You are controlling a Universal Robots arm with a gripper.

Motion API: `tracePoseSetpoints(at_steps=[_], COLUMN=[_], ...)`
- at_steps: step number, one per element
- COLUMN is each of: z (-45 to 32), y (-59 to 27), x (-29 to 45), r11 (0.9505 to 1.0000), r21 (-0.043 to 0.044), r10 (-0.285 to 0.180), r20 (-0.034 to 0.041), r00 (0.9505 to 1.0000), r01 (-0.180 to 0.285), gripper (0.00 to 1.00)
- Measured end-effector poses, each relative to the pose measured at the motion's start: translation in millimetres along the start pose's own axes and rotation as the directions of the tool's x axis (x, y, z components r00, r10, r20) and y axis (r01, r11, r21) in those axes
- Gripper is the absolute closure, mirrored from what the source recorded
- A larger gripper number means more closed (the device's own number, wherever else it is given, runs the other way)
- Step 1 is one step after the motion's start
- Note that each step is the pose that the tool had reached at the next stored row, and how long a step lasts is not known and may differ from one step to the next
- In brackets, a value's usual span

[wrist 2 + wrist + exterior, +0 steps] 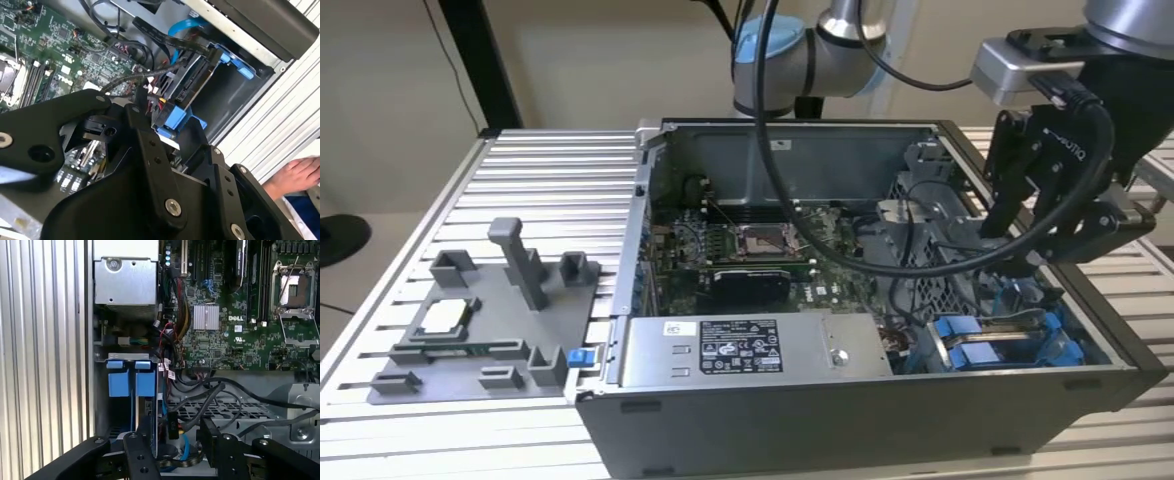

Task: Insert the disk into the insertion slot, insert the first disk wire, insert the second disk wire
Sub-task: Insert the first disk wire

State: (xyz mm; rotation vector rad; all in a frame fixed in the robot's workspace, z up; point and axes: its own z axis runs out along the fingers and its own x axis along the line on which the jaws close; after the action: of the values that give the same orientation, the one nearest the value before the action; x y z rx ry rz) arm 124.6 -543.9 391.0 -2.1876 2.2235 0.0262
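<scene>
Stiff, dense and probably shock-sensitive, the disk [987,350] sits edge-on in the insertion slot [1062,345] at four o'clock of the case [854,430], best taken by its blue-framed edges; the gripper [1021,250] is spread.

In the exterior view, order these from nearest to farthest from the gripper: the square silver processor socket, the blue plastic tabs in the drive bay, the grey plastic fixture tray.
1. Blue plastic tabs in the drive bay: right by the gripper, exterior view's right.
2. Square silver processor socket: on the board.
3. Grey plastic fixture tray: outside the case, exterior view's far left.
</scene>
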Motion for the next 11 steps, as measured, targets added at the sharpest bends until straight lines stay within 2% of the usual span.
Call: tracePoseSetpoints(at_steps=[5,11], z=[-0.1,1.0], y=[0.7,1.8], x=[0.7,2.7], r11=[1.0000,0.9993], r21=[0.0002,-0.0007], r10=[-0.005,-0.037], r20=[-0.0002,0.0001], r00=[1.0000,0.9993], r01=[0.005,0.037], gripper=[0.00,0.00])
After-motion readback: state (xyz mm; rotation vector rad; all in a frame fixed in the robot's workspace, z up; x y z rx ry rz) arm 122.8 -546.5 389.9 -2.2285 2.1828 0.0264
